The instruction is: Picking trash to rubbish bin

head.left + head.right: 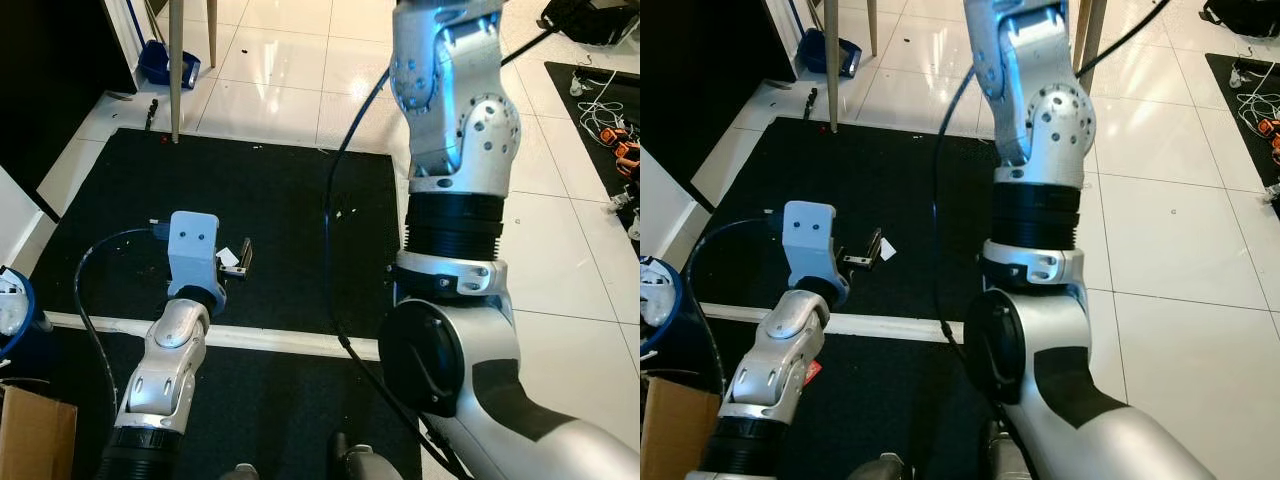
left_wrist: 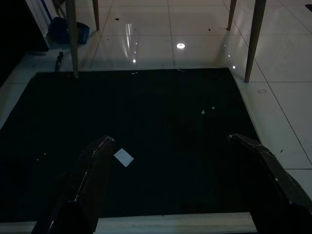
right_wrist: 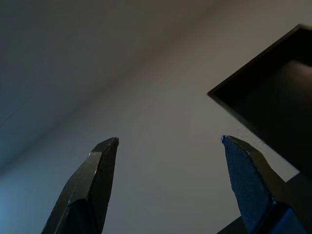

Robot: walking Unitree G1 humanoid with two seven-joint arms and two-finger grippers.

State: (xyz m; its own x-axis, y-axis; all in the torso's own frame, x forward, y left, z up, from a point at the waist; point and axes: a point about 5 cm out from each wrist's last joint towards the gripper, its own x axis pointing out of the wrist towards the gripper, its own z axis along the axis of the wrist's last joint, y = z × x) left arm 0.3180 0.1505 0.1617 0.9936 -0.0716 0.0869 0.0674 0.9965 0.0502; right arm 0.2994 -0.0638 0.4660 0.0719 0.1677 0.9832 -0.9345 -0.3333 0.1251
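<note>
A small white paper scrap lies on the black mat. My left gripper hovers low over the mat, open, with nothing between its fingers. The scrap lies beyond the black fingers, apart from them. In the left eye view the left gripper reaches forward from its grey wrist block. A blue-rimmed rubbish bin with white rubbish in it stands at my far left. My right arm is raised high; the right gripper is open and empty against a pale surface.
A cardboard box stands by the bin. A white strip crosses the mat near my feet. Table legs and a blue dustpan stand beyond the mat's far left corner. Cables lie on another black mat to the right.
</note>
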